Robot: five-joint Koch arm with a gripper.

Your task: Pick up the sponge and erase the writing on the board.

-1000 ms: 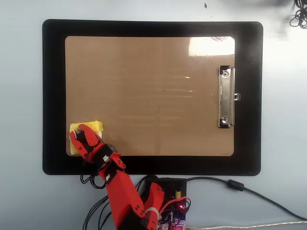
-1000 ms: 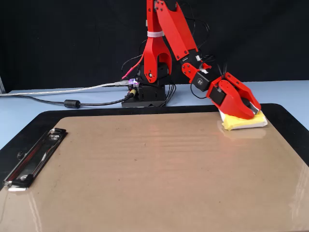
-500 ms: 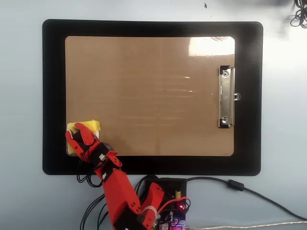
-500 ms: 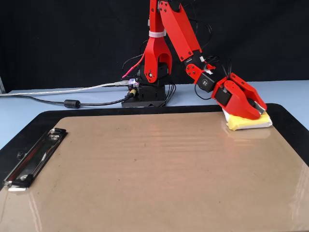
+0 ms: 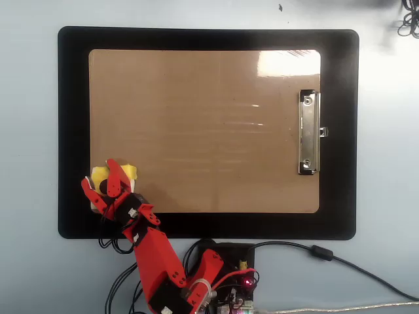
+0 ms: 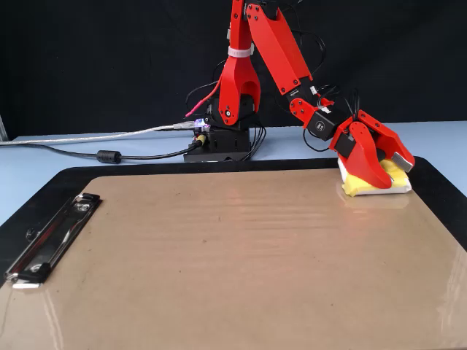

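The tool (image 5: 100, 181) is spread open astride the sponge (image 5: 131, 172), which lies at the board's (image 5: 209, 131) lower-left corner in the overhead view. No writing is seen, so the sponge appears to be set down; the jaws should be lifted clear without snagging it. The clip (image 5: 309, 132) and cables (image 6: 109, 155) lie well apart.

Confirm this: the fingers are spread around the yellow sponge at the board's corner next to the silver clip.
Wrong corner. In the overhead view the sponge, with the fingers spread around it, sits at the board's end farthest from the silver clip.
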